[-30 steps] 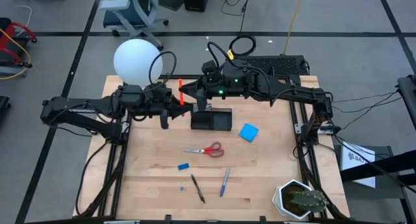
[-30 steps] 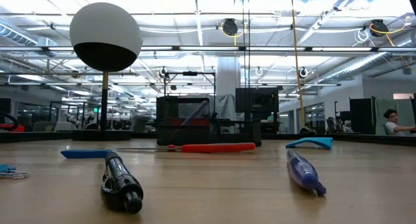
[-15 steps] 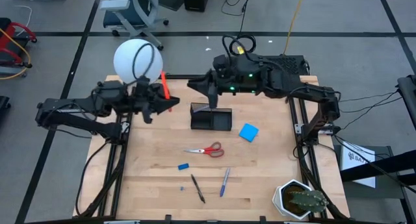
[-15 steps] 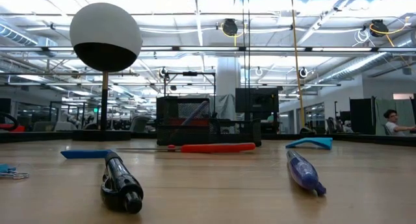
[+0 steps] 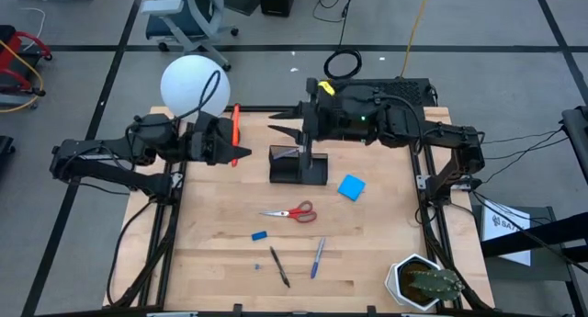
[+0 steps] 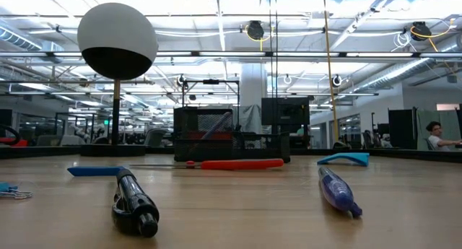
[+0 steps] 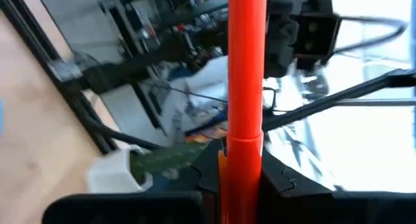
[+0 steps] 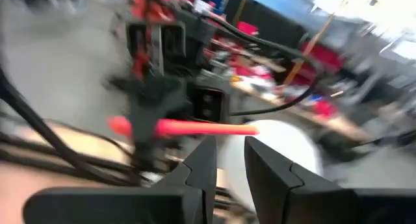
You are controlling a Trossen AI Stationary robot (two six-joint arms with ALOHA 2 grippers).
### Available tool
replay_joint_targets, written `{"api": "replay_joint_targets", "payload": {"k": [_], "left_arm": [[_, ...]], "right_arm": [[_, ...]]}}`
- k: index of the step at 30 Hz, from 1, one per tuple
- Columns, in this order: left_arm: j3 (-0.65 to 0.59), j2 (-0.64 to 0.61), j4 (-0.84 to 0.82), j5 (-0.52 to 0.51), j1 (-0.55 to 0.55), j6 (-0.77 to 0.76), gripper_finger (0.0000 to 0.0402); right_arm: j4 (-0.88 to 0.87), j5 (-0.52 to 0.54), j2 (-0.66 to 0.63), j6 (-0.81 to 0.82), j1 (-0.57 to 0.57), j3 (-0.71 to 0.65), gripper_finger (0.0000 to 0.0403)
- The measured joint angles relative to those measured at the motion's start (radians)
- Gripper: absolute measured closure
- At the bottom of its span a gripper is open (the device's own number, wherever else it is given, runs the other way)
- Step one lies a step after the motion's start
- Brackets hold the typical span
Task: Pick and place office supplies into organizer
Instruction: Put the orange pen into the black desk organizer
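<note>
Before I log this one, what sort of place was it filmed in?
Most likely a large open robotics lab or workshop: the low view shows exposed ceiling beams and rows of equipment racks behind the wooden table, with an office chair on the bare floor.

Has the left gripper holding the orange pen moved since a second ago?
Yes. The left gripper with the orange pen pulled left, away from the organizer.

Pale wooden table (image 5: pixel 220 262) carrying a black organizer (image 5: pixel 298 168), blue square pad (image 5: pixel 351 187), red-handled scissors (image 5: pixel 288 211), small blue eraser (image 5: pixel 259 234), black pen (image 5: pixel 279 266), blue pen (image 5: pixel 317 257), potted cactus (image 5: pixel 424 282) sitting at one corner
</note>
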Motion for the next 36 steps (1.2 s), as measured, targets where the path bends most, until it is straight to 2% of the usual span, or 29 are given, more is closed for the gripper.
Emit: {"api": "replay_joint_targets", "payload": {"k": [6, 10, 13, 21, 29, 36], "left_arm": [[0.0, 0.05, 0.178, 0.092, 0.0, -0.157, 0.0358], [0.0, 0.1, 0.297, 0.148, -0.007, -0.26, 0.0358], [0.0, 0.132, 0.328, 0.164, -0.019, -0.313, 0.0358], [0.0, 0.196, 0.355, 0.221, -0.033, -0.384, 0.0358], [0.0, 0.207, 0.373, 0.225, -0.034, -0.386, 0.0358], [0.0, 0.208, 0.357, 0.219, -0.039, -0.377, 0.0358]], "right_arm": [[-0.023, 0.214, 0.002, -0.4, 0.063, 0.0, 0.033], [-0.021, 0.293, 0.011, -0.595, 0.093, 0.0, 0.033], [-0.02, 0.309, 0.022, -0.691, 0.109, 0.0, 0.033], [0.014, 0.309, 0.035, -0.826, 0.145, -0.064, 0.033], [0.13, 0.316, 0.035, -0.872, 0.177, -0.158, 0.033], [0.173, 0.33, 0.035, -0.91, 0.179, -0.171, 0.033]]}}
